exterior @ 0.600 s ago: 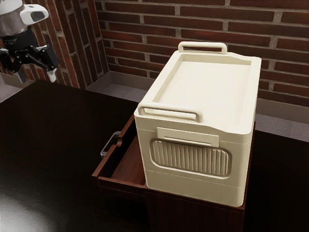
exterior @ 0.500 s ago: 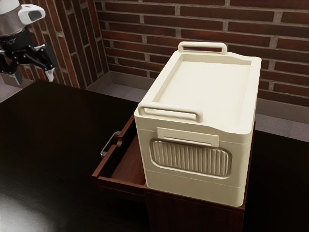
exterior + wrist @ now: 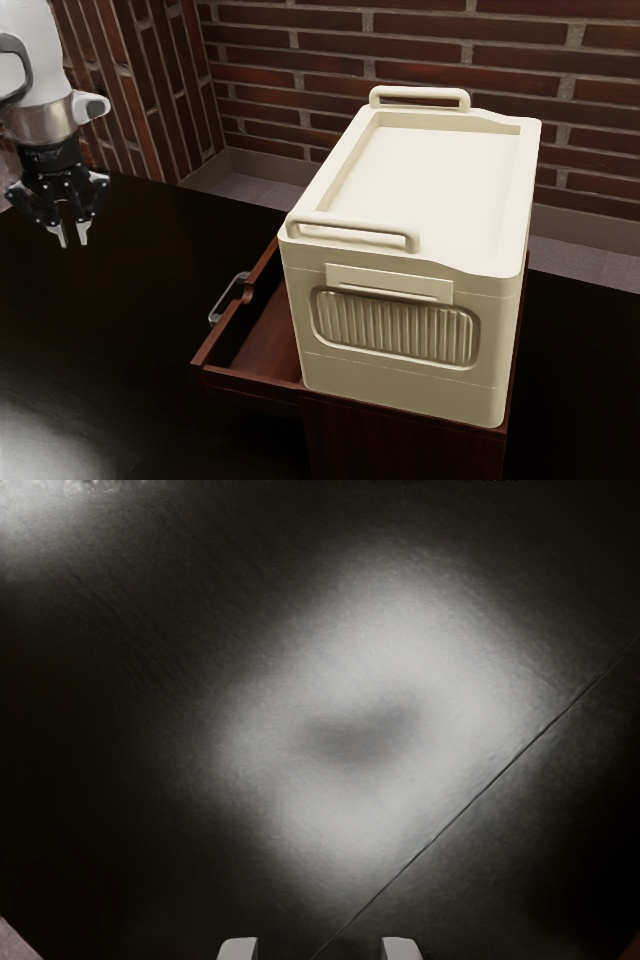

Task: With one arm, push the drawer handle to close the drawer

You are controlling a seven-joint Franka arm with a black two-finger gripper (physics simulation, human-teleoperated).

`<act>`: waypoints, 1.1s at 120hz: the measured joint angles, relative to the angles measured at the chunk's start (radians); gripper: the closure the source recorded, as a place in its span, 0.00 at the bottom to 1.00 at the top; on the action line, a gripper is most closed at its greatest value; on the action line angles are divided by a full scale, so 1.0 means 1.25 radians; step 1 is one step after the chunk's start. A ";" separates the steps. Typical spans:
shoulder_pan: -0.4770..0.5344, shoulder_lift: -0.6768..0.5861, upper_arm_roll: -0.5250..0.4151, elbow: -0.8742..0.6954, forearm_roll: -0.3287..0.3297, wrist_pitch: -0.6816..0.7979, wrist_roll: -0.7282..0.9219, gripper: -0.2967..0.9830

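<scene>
Hand released above the desk, drawer standing open

From my remote seat, reading the exterior view left to right, I first see the white, glossy arm [image 3: 40,75], rounded at its joints, with the black hand [image 3: 73,240] under it. Its pale fingertips stand apart with only air between them, so it is released. My wrist view gives me dark desk [image 3: 150,720] beneath, with a soft pale glare and a thin straight seam cutting across at a slant.

A broad stretch of glossy black desk runs between the hand and the handle [image 3: 226,289], a slim, glassy grey bar; the two are well apart. The handle sits on the outer face of the drawer [image 3: 222,332], reddish-brown wood with straight edges and a rounded notch in its front rim. The drawer juts from the cabinet [image 3: 400,445] toward the exterior view's left, its bare wooden floor showing.

On the cabinet rests a cream box [image 3: 300,330], smooth and round-cornered, with a ribbed panel, two looped grips and a shallow recessed top. Rough red brick wall [image 3: 450,55] rises behind.
</scene>
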 joint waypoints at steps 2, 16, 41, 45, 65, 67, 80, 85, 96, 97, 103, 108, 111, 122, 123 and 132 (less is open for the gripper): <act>-0.001 0.008 0.002 -0.012 0.008 0.019 0.018 0.74; -0.012 0.060 0.007 -0.102 0.050 0.186 0.175 0.79; -0.036 0.066 0.005 -0.236 0.129 0.438 0.459 0.83; -0.036 0.067 0.005 -0.245 0.139 0.469 0.501 0.83; -0.037 0.084 0.005 -0.265 0.168 0.592 0.718 0.84; -0.037 0.088 0.005 -0.267 0.169 0.603 0.740 0.84; -0.040 0.099 0.004 -0.291 0.175 0.664 0.877 0.84; -0.041 0.112 0.004 -0.296 0.178 0.686 0.928 0.84; -0.042 0.141 0.004 -0.296 0.195 0.723 1.039 0.84; -0.042 0.142 0.004 -0.295 0.197 0.726 1.048 0.84; -0.042 0.158 0.002 -0.295 0.203 0.744 1.101 0.84; -0.042 0.181 -0.004 -0.294 0.206 0.763 1.141 0.85; -0.042 0.193 -0.006 -0.294 0.208 0.775 1.163 0.85; -0.041 0.210 -0.013 -0.293 0.211 0.807 1.234 0.85; -0.041 0.210 -0.014 -0.293 0.212 0.809 1.240 0.85; -0.042 0.211 -0.026 -0.292 0.213 0.826 1.287 0.85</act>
